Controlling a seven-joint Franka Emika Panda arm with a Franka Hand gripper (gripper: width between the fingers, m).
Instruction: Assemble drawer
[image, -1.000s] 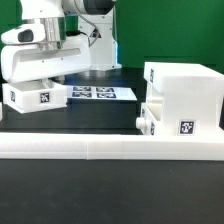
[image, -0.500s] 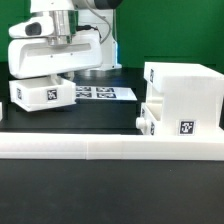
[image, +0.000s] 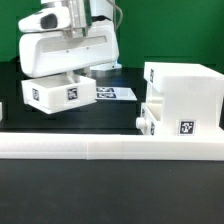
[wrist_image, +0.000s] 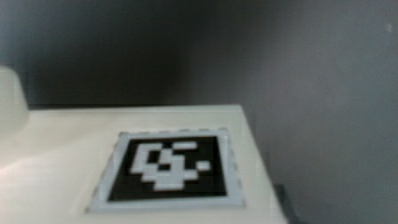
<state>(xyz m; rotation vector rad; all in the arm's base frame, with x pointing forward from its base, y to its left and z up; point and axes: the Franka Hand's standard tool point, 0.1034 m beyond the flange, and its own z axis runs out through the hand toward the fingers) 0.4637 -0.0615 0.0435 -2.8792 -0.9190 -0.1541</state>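
Gripper (image: 66, 74) upper left, jaws apparently pinching the tilted tray (image: 58, 95) in mid-air; that tilt could jam it entering the casing (image: 185, 90) at right.

The white casing (image: 184, 88) stood upright at the exterior view's right, a square tag low on its near face. The lower tray (image: 150, 118) sat in it, knob pointing outward. The loose tray (image: 57, 93), tagged on its side, hung slightly tilted toward the exterior view's left, apart from the casing.
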